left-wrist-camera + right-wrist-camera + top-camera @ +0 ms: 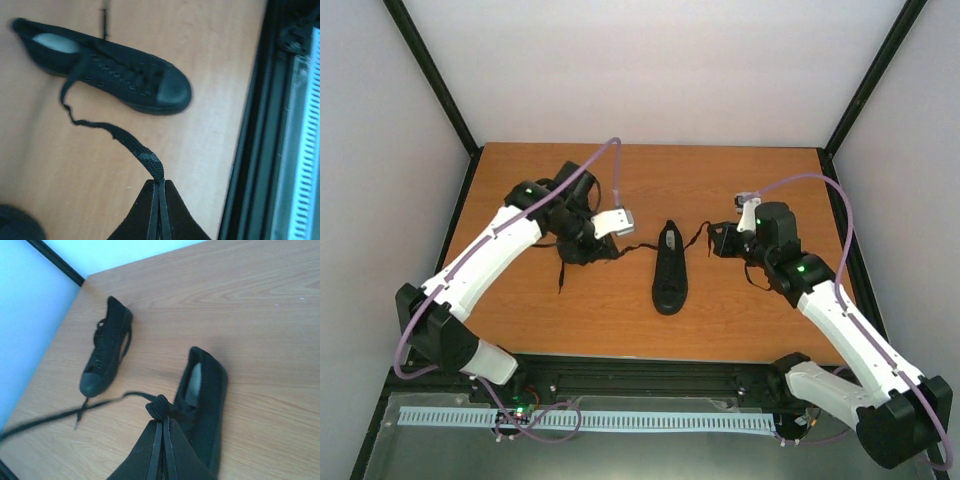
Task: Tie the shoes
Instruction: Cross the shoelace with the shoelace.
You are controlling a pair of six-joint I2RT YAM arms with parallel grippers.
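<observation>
The left fingers are clenched on the left lace, and the right fingers on the right lace. Both laces run from the shoe at mid-frame in the top view, toe toward the bottom edge. The second shoe lies apart, upper left in the right wrist view. The step looks like drawing the laces out for the first cross. Pull both sides evenly so the shoe does not skid on the counter, then cross the ends over the tongue with little slack.
</observation>
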